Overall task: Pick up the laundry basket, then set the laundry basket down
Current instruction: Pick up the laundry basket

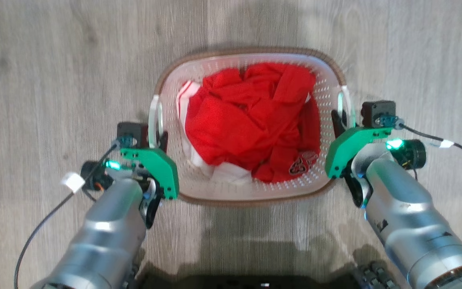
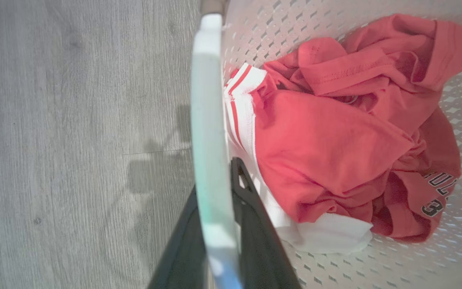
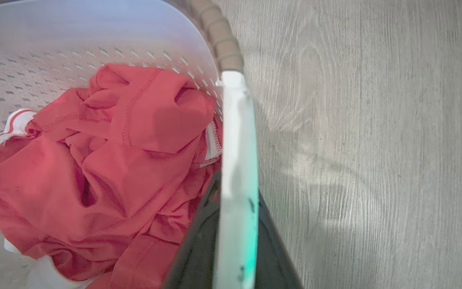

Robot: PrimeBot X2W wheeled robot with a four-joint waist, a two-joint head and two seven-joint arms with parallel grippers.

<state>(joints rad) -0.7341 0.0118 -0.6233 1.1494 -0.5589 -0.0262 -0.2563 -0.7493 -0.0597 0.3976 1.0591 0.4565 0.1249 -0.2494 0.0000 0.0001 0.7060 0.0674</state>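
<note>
Clamped on both handles (image 1: 153, 116) of laundry basket (image 1: 327, 92), left gripper (image 1: 157, 138) and right gripper (image 1: 341, 120) alike; might tilt if raised unevenly. Could spill clothes (image 1: 251, 116).

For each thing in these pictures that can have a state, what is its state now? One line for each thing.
white perforated plastic laundry basket: upright, holding clothes; whether it is on the floor or lifted, I cannot tell.
crumpled red and white clothes: bunched loosely inside the basket.
left gripper: shut on the left white handle, one dark finger on each side.
right gripper: shut on the right white handle, likewise.
</note>
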